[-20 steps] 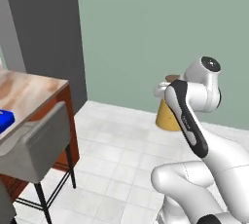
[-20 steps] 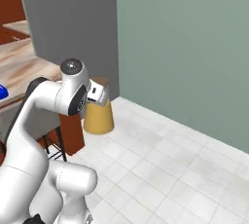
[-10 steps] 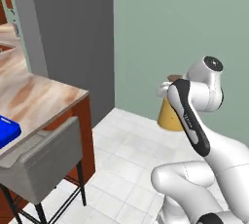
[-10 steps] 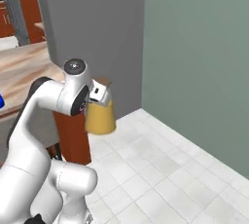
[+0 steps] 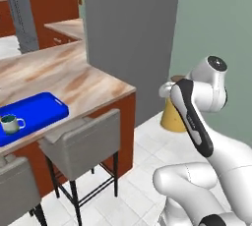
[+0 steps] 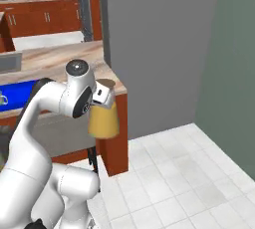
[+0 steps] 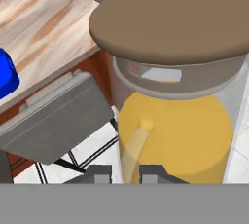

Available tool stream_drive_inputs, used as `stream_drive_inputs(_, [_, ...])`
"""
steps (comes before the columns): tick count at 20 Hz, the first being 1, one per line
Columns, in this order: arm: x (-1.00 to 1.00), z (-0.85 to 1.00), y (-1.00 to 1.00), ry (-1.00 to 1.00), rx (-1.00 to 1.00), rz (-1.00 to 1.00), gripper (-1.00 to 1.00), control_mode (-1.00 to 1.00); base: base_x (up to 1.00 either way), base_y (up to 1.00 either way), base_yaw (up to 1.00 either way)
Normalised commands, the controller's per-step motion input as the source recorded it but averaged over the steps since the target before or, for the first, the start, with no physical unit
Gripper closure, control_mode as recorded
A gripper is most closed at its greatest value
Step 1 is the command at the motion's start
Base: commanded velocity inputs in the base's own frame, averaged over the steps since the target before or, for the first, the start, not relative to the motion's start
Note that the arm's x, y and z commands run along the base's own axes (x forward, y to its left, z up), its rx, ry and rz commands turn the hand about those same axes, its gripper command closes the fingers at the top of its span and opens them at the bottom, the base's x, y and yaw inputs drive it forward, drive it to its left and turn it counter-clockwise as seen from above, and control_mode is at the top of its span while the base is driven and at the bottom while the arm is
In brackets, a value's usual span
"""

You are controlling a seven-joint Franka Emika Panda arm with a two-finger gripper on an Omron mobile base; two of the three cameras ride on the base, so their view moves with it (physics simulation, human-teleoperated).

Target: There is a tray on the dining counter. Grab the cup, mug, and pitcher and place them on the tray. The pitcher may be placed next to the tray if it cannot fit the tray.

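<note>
The fingers [image 7: 122, 172] grip the pitcher [image 6: 103, 116] by its handle, carrying it upright above the floor so nothing spills, near the worktop [image 5: 74, 80] corner, where the mug [image 5: 10, 123] sits on the tray [image 5: 37, 109].

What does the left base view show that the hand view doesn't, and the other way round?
Left base view alone: the mug standing on the tray, a second stool and the robot arm. Hand view alone: the pitcher's brown lid close up, and the gripper shut on its handle. Shared: the pitcher with yellow liquid, the marbled counter, the blue tray and a grey stool.
</note>
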Motion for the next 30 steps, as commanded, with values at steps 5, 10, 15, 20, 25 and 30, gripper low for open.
stream_drive_inputs(5, [0.00,0.00,0.00,0.00,0.00,0.00,1.00,1.00,0.00,0.07,0.61])
stream_drive_inputs(10, [0.00,0.00,0.00,0.00,0.00,0.00,1.00,1.00,0.01,0.05,0.62])
stream_drive_inputs(15, [0.00,0.00,0.00,0.00,0.00,0.00,1.00,1.00,0.26,0.00,0.54])
stream_drive_inputs(20, [0.00,0.00,0.00,0.00,0.00,0.00,1.00,1.00,0.51,0.00,0.42])
stream_drive_inputs(25, [0.00,0.00,0.00,0.00,0.00,0.00,1.00,1.00,0.58,-0.23,0.18])
stream_drive_inputs(30, [0.00,0.00,0.00,0.00,0.00,0.00,1.00,1.00,0.46,-0.20,0.02])
